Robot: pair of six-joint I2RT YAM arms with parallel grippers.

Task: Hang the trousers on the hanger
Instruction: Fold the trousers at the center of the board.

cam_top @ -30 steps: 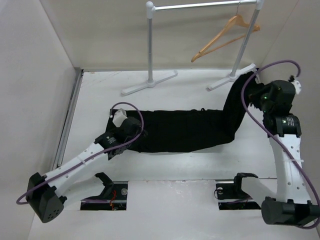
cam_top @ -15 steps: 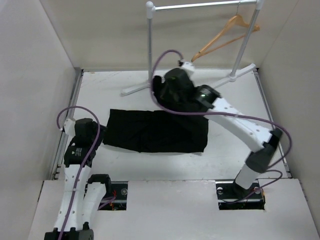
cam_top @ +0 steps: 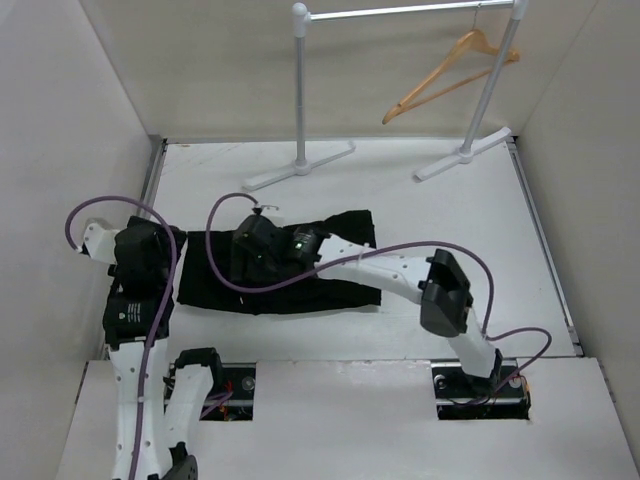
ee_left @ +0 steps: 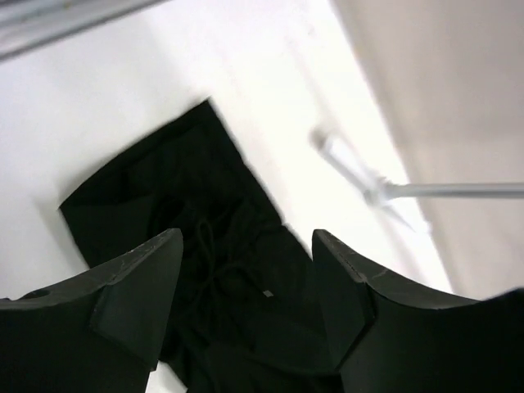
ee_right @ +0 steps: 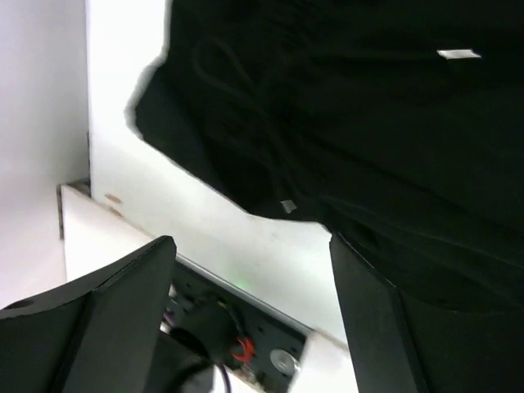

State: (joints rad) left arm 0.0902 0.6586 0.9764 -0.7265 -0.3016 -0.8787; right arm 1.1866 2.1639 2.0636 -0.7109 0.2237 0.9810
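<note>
The black trousers lie folded in a short flat bundle on the white table, left of centre. My right gripper hovers over their left part, open, with nothing between its fingers; in its wrist view the trousers fill the top. At the table's left edge my left gripper stands open beside the bundle, and the trousers show below and beyond its fingers. The tan wooden hanger hangs on the rail at the back right, far from both grippers.
The grey rail stand has two feet on the table's far side; one foot shows in the left wrist view. A metal strip runs along the left wall. The left arm's base mount lies below the right gripper.
The right arm swung from the far right across to the left, and the trousers went from stretched out to a short folded bundle. The right gripper opened. The left arm drew back to the left edge.
</note>
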